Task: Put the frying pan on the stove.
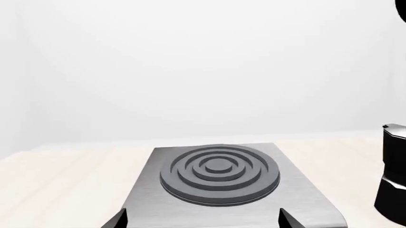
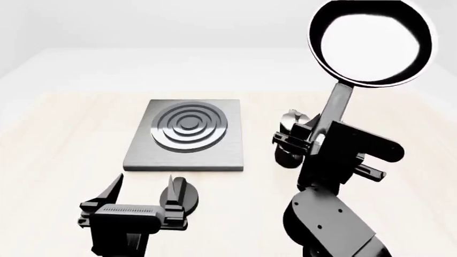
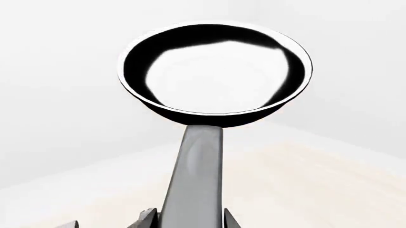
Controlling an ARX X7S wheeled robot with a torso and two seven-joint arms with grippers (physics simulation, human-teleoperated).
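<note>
The frying pan [image 2: 371, 43], glossy black with a bright reflection inside, is held high in the air at the right. My right gripper [image 2: 322, 140] is shut on its long handle [image 2: 335, 104]. In the right wrist view the pan [image 3: 216, 71] rises tilted from the handle [image 3: 197, 175] clamped in that gripper [image 3: 190, 221]. The stove [image 2: 214, 158], a grey plate with dark rings [image 2: 189, 127], lies flat on the table left of the pan. My left gripper [image 2: 143, 187] stands open just in front of the stove [image 1: 304, 190], with nothing between its fingers [image 1: 285, 219].
A black-and-silver moka pot [image 2: 291, 136] stands right of the stove, partly hidden behind my right gripper; it also shows at the left wrist view's edge as a dark moka pot body [image 1: 393, 175]. A small black round knob [image 2: 183, 196] lies beside my left gripper. The tabletop [image 2: 64, 139] is pale wood.
</note>
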